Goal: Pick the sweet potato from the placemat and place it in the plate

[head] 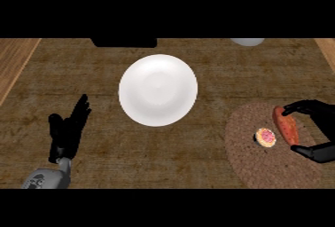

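An orange-red sweet potato (286,126) lies on a round brown woven placemat (255,155) at the right. My right hand (317,128) is around it from the right, fingers curved over its far end and thumb near its near end; whether they touch it I cannot tell. A white plate (157,90) sits on the counter's middle, bare. My left hand (68,128) rests open at the lower left, fingers up, well away from the plate.
A small round pink-and-yellow item (266,137) lies on the placemat just left of the sweet potato. A black object (124,42) and a pale grey object (247,41) sit at the far edge. Wooden strips border the counter left and right.
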Action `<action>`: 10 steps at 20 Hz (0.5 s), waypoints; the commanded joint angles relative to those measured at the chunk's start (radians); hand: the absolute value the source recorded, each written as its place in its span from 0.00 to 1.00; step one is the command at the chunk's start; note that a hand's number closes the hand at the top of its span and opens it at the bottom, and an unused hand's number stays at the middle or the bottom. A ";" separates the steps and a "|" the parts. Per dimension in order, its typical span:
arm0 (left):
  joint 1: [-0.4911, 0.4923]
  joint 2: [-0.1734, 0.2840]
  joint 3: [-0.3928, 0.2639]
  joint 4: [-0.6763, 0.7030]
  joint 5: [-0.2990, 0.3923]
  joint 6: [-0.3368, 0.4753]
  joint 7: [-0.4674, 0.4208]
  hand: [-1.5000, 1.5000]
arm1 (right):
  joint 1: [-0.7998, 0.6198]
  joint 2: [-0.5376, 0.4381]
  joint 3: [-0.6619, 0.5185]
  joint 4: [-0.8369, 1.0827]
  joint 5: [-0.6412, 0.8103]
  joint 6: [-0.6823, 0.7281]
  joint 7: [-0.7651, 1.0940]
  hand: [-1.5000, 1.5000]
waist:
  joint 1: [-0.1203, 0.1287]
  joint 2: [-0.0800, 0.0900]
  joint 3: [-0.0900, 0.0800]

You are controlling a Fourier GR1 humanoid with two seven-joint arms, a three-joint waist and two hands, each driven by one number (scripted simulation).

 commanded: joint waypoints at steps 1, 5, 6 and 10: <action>0.010 -0.014 -0.028 -0.017 -0.026 0.018 0.013 0.50 | 0.032 -0.087 0.036 0.093 0.123 0.195 -0.271 0.00 | 0.009 -0.003 -0.001; 0.023 -0.020 -0.039 -0.024 -0.029 0.012 0.018 0.50 | -0.038 -0.195 0.072 0.096 0.316 0.046 -0.353 0.00 | 0.019 -0.006 -0.004; 0.031 -0.047 -0.076 -0.046 -0.058 0.042 0.034 0.50 | -0.093 -0.209 0.075 0.098 0.347 -0.016 -0.330 0.00 | 0.030 -0.008 -0.004; -0.005 -0.017 -0.044 -0.059 -0.054 0.037 0.067 0.50 | -0.116 -0.254 0.159 0.172 0.508 -0.133 -0.442 0.00 | 0.022 -0.007 -0.006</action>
